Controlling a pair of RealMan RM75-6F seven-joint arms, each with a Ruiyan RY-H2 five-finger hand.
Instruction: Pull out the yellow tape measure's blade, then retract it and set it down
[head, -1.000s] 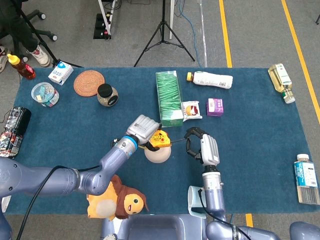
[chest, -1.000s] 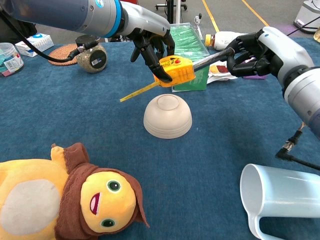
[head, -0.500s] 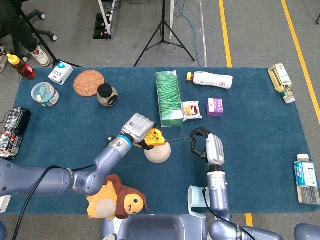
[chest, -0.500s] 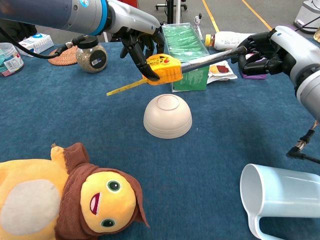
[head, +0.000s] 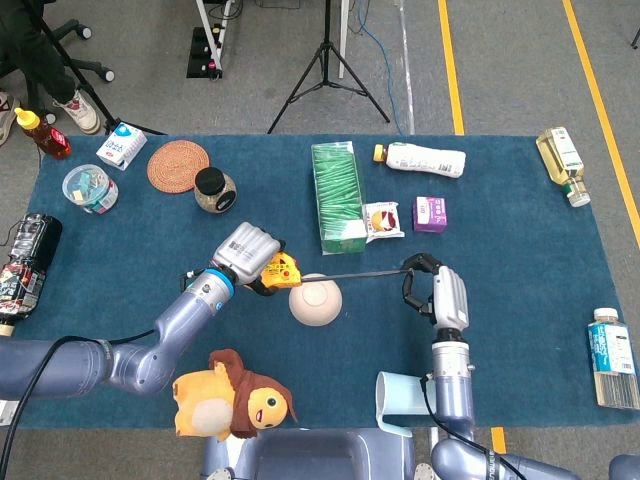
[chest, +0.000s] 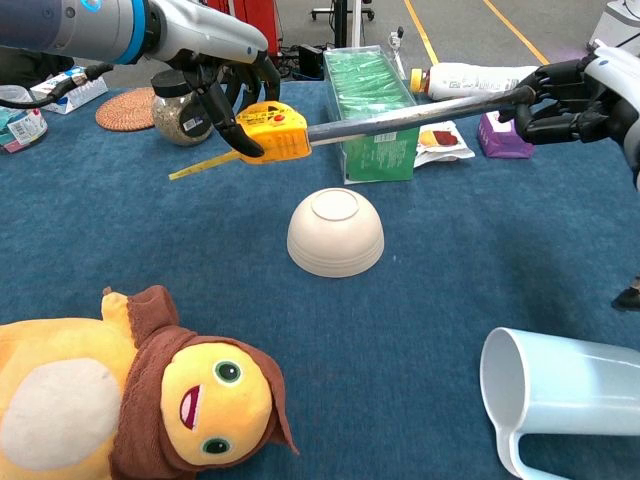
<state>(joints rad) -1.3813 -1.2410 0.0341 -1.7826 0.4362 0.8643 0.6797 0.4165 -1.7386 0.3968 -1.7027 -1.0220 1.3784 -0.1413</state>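
Now the blade (chest: 410, 112) is drawn out between the two hands.
Above the table (head: 520, 250), the left hand (head: 243, 255) grips the yellow tape measure (chest: 272, 132), held in the air beyond the upturned bowl (chest: 335, 232); the right hand (chest: 580, 95) pinches the blade's far end, and a yellow strap (chest: 203, 160) trails from the case.

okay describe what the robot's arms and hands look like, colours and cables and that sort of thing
Both arms are glossy blue-grey metal tubes. The left arm has a bright blue ring at its wrist and a black cable running along it. The left hand and right hand each have a pale silver-grey back and black fingers.
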